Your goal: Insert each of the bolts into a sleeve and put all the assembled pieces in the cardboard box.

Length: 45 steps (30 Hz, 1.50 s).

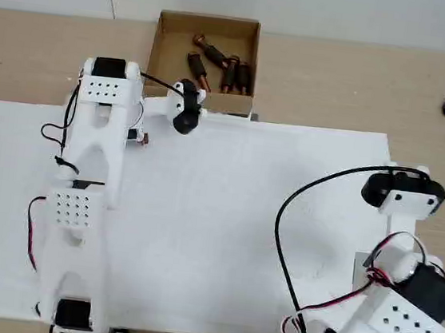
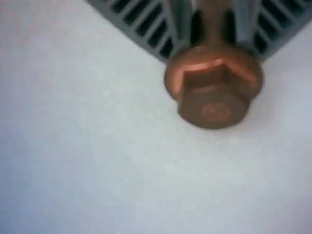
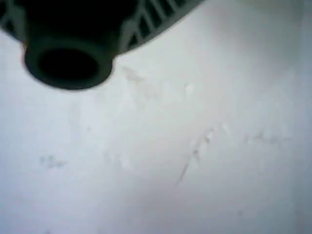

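Grips bolt [image 2: 212, 92] in left claw [image 2: 212, 22], sleeve [image 3: 68, 84] in right claw [image 3: 73, 14]; risks jamming or dropping either onto the surface [image 1: 336, 83] through misaligned axes

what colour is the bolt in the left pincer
A copper hex-headed metal bolt, clearest in the left wrist view.

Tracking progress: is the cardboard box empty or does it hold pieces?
Not empty. Several copper-and-black assembled pieces lie in the cardboard box, gathered toward its right side in the high view.
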Available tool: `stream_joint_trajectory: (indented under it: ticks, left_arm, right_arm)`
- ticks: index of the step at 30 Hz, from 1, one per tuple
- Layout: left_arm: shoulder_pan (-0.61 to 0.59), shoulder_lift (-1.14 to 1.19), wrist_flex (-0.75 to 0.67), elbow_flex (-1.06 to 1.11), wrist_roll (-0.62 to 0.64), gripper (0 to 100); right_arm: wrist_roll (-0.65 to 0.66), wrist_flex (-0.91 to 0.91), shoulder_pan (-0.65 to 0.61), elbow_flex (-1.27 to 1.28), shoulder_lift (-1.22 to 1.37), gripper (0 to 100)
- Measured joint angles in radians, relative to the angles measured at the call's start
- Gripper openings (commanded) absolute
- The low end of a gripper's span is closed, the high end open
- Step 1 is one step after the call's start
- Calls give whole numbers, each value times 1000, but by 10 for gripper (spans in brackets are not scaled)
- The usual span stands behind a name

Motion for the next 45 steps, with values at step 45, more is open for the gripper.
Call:
stream_joint_trajectory:
  ticks: [45]
  left_arm:
    - [144,-1494,-295,861,1352,5]
  right_arm:
    - [-272,-292,-381,0,-6,4]
